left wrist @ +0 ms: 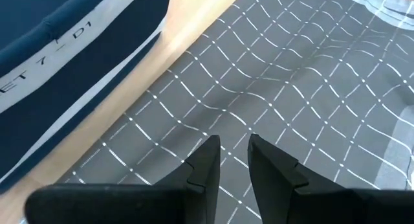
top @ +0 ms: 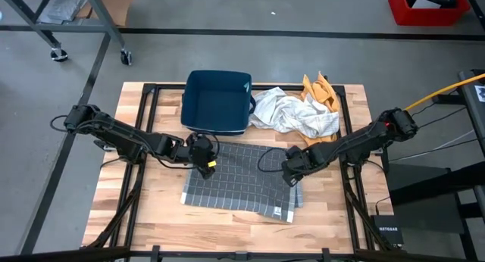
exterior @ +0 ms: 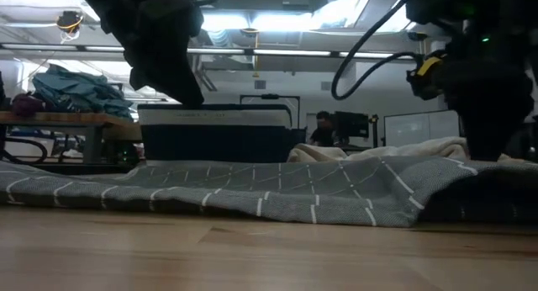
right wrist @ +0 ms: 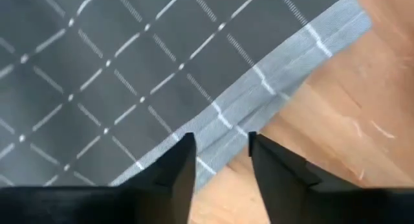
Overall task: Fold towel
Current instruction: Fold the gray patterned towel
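A grey towel (top: 242, 185) with a white grid pattern lies spread on the wooden table, slightly rippled in the low view (exterior: 294, 186). My left gripper (top: 206, 165) hangs over the towel's far left part, slanting down. Its fingers (left wrist: 234, 159) stand a little apart with nothing between them. My right gripper (top: 292, 175) points down over the towel's right side. It is open (right wrist: 222, 153) just above the towel's pale hem (right wrist: 284, 62), where bare wood begins.
A dark blue bin (top: 217, 101) stands just beyond the towel at the table's far side, close to my left gripper (left wrist: 65, 49). A crumpled white cloth (top: 295, 114) and a yellow cloth (top: 318, 88) lie at the far right. Bare wood (top: 227, 232) runs along the near edge.
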`<state>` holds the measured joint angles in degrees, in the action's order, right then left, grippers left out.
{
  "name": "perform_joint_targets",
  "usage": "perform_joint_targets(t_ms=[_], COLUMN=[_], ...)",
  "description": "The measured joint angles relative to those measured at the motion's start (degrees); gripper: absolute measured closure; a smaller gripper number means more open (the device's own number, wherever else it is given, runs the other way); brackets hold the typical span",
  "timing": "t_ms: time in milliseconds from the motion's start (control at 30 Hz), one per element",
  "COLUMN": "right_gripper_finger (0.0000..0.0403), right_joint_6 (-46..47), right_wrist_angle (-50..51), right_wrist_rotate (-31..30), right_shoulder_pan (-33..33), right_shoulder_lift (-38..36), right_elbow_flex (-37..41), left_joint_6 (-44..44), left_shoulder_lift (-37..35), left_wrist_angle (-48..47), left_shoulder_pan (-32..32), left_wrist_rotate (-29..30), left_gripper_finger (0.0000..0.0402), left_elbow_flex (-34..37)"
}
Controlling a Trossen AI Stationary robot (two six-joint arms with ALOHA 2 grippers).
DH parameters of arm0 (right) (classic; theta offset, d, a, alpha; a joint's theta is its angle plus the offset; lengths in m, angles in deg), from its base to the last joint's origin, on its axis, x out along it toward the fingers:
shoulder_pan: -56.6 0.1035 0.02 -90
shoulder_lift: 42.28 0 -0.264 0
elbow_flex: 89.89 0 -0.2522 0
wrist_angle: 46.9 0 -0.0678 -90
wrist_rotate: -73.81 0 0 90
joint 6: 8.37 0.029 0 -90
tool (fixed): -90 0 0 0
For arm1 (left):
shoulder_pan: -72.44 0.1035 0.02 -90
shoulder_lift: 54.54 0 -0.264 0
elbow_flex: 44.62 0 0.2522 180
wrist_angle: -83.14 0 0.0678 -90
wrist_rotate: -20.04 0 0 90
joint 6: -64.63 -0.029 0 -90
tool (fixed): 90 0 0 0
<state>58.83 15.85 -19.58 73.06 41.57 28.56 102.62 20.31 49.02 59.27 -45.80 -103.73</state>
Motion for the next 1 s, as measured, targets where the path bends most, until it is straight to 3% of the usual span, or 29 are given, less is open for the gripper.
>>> perform_joint_targets(t_ms=[133, 333, 500, 667, 1000], right_gripper_finger=[0.0215, 0.0212, 0.0212, 0.0212, 0.0212], right_joint_6=[0.0, -0.2, -0.2, -0.2, -0.2], right_wrist_angle=[0.0, -0.5, -3.1, -4.2, -8.7], right_wrist_rotate=[0.0, 0.0, 1.4, 4.4, 4.0], right_shoulder_pan=[-2.5, -6.3, -9.0, -10.6, -10.6], right_shoulder_lift=[0.0, 0.0, 0.0, 0.0, 0.0], right_elbow_flex=[0.0, 0.3, 2.4, 4.6, 4.8], left_joint_6=[-0.9, -0.9, -0.8, -0.8, -0.7], left_shoulder_lift=[0.0, 0.0, 0.0, 0.2, 8.1], left_wrist_angle=[0.0, 0.0, -0.1, -1.5, -0.1], left_shoulder_pan=[0.0, 0.0, -1.2, -4.4, -7.8], left_wrist_rotate=[0.0, -0.2, -5.4, -6.0, -5.7], left_gripper_finger=[0.0331, 0.0331, 0.0331, 0.0331, 0.0331], left_elbow_flex=[0.0, 0.0, 0.0, 0.0, 0.0])
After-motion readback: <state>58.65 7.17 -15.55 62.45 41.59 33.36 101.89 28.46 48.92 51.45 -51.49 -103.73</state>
